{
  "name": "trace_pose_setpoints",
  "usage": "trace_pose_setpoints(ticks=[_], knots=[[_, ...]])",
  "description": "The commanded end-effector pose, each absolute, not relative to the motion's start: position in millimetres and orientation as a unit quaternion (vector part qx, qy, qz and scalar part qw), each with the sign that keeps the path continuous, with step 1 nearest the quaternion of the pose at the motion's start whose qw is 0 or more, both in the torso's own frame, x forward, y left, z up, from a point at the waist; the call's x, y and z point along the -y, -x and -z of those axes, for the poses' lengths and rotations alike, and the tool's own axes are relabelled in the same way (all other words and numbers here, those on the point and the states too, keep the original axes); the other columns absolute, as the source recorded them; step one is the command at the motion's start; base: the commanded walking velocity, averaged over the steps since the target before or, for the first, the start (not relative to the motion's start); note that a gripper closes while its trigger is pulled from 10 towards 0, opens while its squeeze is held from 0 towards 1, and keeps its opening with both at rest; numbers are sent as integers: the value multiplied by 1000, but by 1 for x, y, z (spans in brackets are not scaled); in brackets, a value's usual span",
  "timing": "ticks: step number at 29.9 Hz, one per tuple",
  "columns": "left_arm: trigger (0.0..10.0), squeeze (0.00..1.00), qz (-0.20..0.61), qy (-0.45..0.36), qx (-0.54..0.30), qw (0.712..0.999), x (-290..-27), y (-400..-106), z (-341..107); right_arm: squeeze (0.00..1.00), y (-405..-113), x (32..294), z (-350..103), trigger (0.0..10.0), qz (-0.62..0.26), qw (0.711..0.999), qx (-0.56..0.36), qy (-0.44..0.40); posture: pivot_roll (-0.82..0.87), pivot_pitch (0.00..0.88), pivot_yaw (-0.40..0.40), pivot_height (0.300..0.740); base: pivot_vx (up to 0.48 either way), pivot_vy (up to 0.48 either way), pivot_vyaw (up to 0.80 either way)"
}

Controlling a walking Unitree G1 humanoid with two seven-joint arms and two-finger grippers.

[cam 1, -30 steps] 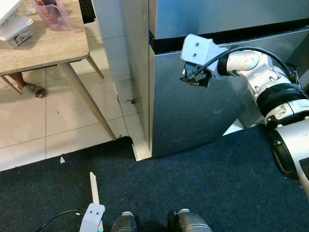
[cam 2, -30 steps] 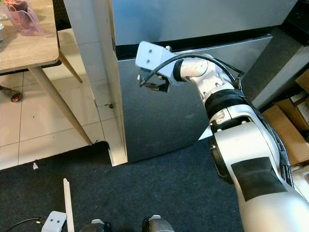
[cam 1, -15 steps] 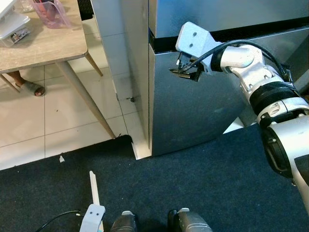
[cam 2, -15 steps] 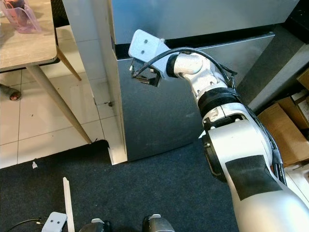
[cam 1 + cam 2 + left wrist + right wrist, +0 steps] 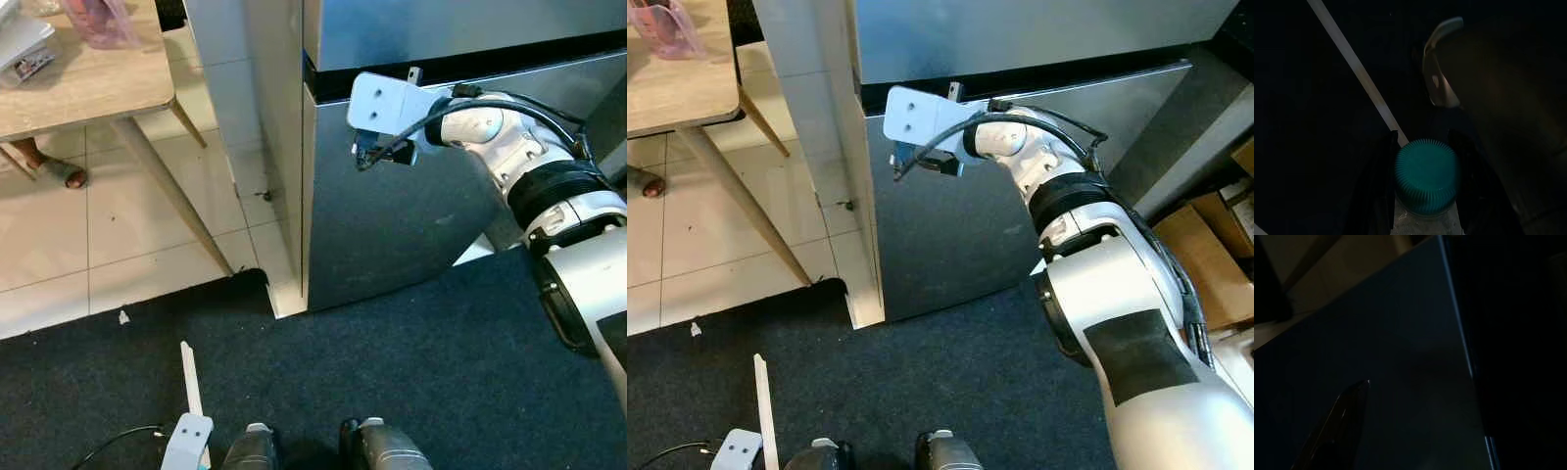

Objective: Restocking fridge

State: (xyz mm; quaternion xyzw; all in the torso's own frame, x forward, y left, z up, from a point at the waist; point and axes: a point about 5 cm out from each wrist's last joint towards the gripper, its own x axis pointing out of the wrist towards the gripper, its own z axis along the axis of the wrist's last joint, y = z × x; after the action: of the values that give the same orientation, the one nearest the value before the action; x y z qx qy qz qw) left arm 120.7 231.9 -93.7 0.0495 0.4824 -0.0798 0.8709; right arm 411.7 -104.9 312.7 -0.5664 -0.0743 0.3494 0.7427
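Observation:
The steel fridge stands shut ahead, its lower door (image 5: 392,225) parted from the upper door (image 5: 441,29) by a black gap (image 5: 509,61). My right arm reaches across the lower door, with the right gripper (image 5: 364,159) close to that door's top left corner, just under the gap. The dark right wrist view faces the door's steel face (image 5: 1400,357). In the left wrist view my left gripper (image 5: 1425,181) hangs low over the carpet, shut on a bottle with a ribbed teal cap (image 5: 1426,174).
A wooden table (image 5: 88,88) stands on the tiles at the left, one slanted leg (image 5: 176,196) near the fridge's side. A person's sandalled foot (image 5: 61,173) is under it. A white strip (image 5: 190,377) lies on the dark carpet (image 5: 441,372). Cardboard boxes (image 5: 1215,264) sit at the right.
My right gripper has slid left along the top of the lower door, towards its left edge. The head view has shifted slightly.

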Motion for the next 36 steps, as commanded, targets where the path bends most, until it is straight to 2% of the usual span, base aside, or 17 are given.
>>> trace_pose_setpoints(ticks=[1, 6, 7, 15, 16, 24, 25, 32, 33, 34, 36], knots=[[10000, 0, 97, -41, -505, 856, -220, -105, 101, 0, -406, 113, -273, 10000, -431, 681, -17, 592, -6, 284, -89, 740, 0, 0, 0], [10000, 0, 98, -42, -507, 855, -218, -104, 102, 0, -402, 116, -265, 10000, -469, 655, -52, 590, -8, 286, -92, 740, 0, 0, 0], [10000, 0, 98, -41, -505, 856, -218, -105, 102, 0, -400, 116, -264, 10000, -496, 640, -69, 583, -7, 286, -95, 740, 0, 0, 0], [10000, 0, 97, -40, -504, 857, -218, -105, 102, 0, -394, 121, -264, 10000, -544, 610, -111, 565, -5, 284, -96, 740, 0, 0, 0], [10000, 0, 97, -41, -505, 857, -218, -104, 102, 0, -391, 122, -265, 10000, -566, 596, -120, 556, -5, 283, -94, 740, 0, 0, 0], [10000, 0, 96, -43, -506, 856, -219, -105, 102, 0, -383, 120, -275, 10000, -627, 579, -117, 508, -8, 274, -92, 740, 0, 0, 0], [10000, 0, 96, -43, -506, 856, -219, -106, 102, 0, -381, 121, -277, 10000, -641, 569, -121, 501, -11, 270, -92, 740, 0, 0, 0], [10000, 0, 100, -44, -503, 857, -217, -109, 101, 0, -377, 122, -282, 10000, -666, 557, -116, 482, -12, 262, -90, 740, 0, 0, 0], [10000, 0, 100, -44, -502, 858, -216, -110, 101, 0, -376, 119, -286, 10000, -676, 561, -102, 468, -13, 260, -90, 740, 0, 0, 0], [10000, 0, 102, -44, -502, 858, -216, -111, 101, 0, -372, 112, -301, 10000, -693, 581, -51, 424, -14, 252, -89, 740, 0, 0, 0], [10000, 0, 102, -44, -502, 858, -216, -111, 101, 0, -368, 108, -309, 10000, -707, 585, -24, 396, -14, 252, -89, 740, 0, 0, 0]])
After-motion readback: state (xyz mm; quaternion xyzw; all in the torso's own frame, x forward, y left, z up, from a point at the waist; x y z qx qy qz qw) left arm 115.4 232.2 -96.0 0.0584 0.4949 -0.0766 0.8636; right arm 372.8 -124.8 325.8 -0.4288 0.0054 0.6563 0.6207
